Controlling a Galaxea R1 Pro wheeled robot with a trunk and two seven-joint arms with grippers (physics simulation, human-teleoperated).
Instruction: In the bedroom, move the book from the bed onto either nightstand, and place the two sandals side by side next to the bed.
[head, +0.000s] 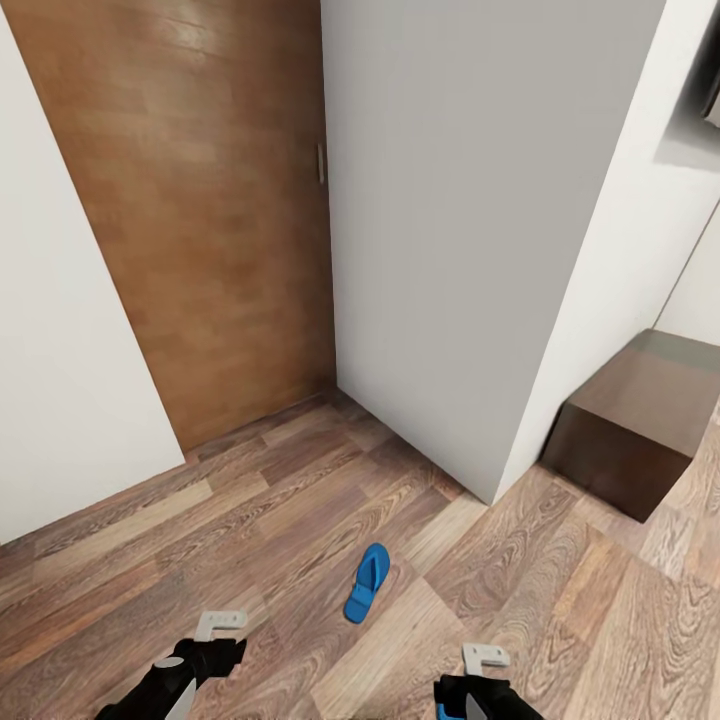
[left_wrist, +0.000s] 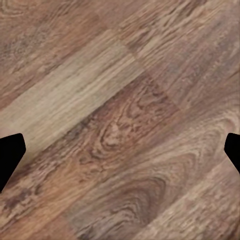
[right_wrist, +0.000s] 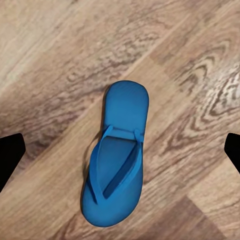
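The floor (head: 250, 520) is wood plank in mixed browns, some boards pale tan and others darker with swirling grain. One sandal (head: 366, 582) lies on it, bright blue all over, its thong straps the same blue, and the right wrist view shows a sandal (right_wrist: 117, 152) with a slightly darker blue footbed. The walls (head: 470, 220) are plain white, the door (head: 200, 200) warm mid-brown with faint grain, the cabinet (head: 635, 430) glossy dark brown, and each claw (head: 220, 626) has black fingers on a black arm.
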